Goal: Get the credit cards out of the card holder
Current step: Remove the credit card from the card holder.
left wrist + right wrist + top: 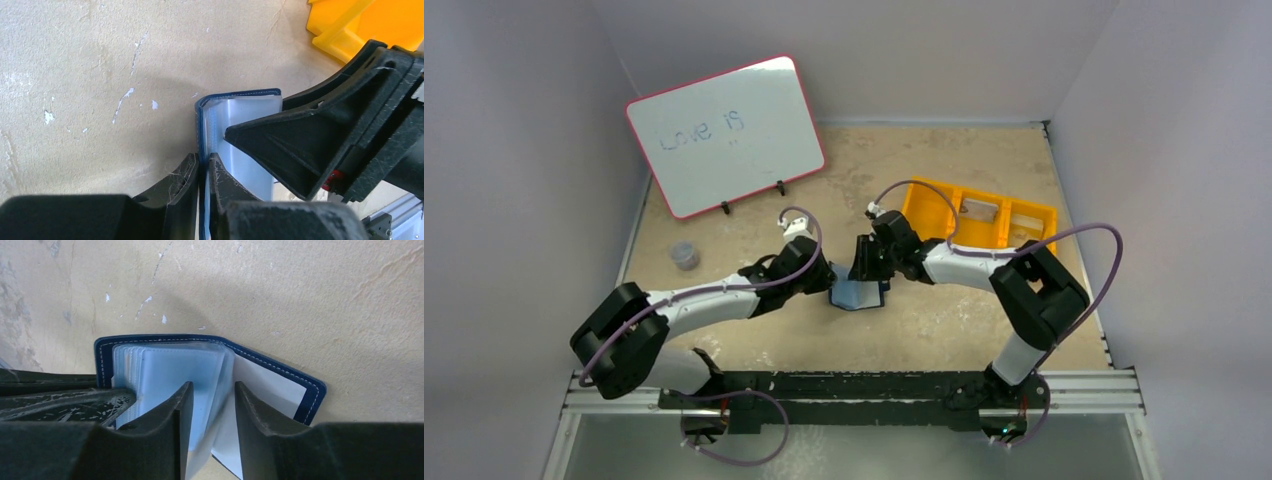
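- Beige, scuffed table (944,335) beneath it all.
- Pink-rimmed whiteboard (726,135) propped at the far left, with "Love is" written faintly on it.
- Orange tray (914,212) at the far right, three compartments, well apart from the card holder; a whitish-grey card (982,210) lying flat in the middle compartment.
- Dark navy card holder (856,294) open on the table centre, between the two claws; pale see-through pockets fanned up from the spine. Cannot tell whether any pocket holds a card.
- Left gripper (202,162) clenched on the card holder's near cover edge, blue rim pinched between both fingers.
- Right gripper (212,387) released, fingers apart, straddling the free edge of the pocket leaves, one finger over the pockets and one over the white inner face of the far cover.
- Small grey cup (685,256) alone at the left, below the whiteboard.
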`<state>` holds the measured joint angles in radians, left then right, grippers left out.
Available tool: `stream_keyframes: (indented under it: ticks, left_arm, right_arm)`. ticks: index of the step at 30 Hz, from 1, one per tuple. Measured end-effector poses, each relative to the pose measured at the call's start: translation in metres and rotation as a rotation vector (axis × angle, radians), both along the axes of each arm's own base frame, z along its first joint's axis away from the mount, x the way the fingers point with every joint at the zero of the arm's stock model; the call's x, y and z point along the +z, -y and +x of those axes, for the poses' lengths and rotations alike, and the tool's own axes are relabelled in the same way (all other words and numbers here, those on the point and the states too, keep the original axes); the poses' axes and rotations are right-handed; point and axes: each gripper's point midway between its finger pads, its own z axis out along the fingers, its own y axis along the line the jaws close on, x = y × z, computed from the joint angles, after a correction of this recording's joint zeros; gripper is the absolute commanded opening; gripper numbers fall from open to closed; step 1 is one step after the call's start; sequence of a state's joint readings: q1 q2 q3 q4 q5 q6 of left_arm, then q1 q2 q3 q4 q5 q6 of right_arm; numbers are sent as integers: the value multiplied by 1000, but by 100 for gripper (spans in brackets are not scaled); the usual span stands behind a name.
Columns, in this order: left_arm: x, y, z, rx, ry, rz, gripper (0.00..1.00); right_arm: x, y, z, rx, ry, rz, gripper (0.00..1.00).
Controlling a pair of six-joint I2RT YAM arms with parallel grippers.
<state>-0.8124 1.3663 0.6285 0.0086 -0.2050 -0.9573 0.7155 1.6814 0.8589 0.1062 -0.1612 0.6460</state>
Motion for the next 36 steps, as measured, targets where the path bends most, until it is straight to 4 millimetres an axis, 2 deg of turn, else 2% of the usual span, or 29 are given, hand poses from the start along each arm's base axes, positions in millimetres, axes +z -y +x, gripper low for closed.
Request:
stream_keyframes:
  ticks: [4, 9, 13, 14, 18, 24, 29, 33, 36]
  left_arm:
    - [2, -2, -1, -2, 3, 9, 16]
    - [0, -5, -3, -4, -9, 22, 17]
    - [5, -5, -6, -14, -6, 13, 21]
    - [7, -4, -6, -20, -3, 10, 20]
    - [9, -3, -8, -36, -1, 6, 0]
    - [8, -4, -9, -44, -2, 15, 0]
    - [8, -4, -9, -41, -2, 16, 0]
    - [7, -6, -8, -35, -1, 24, 0]
    - [7, -6, -8, -34, -1, 23, 0]
  right_arm:
    - [-1, 2, -1, -17, -6, -11, 34]
    - [-1, 8, -3, -54, -12, -12, 21]
    - [-5, 10, -6, -64, -27, -13, 19]
    - [-5, 10, -6, -67, -29, -13, 20]
    - [-6, 9, -6, -75, -30, -5, 23]
    - [-3, 10, -7, -78, -28, 2, 33]
    - [26, 7, -5, -74, 26, 59, 51]
    - [46, 2, -1, -63, 76, 105, 52]
    - [41, -4, 1, -50, 66, 113, 53]
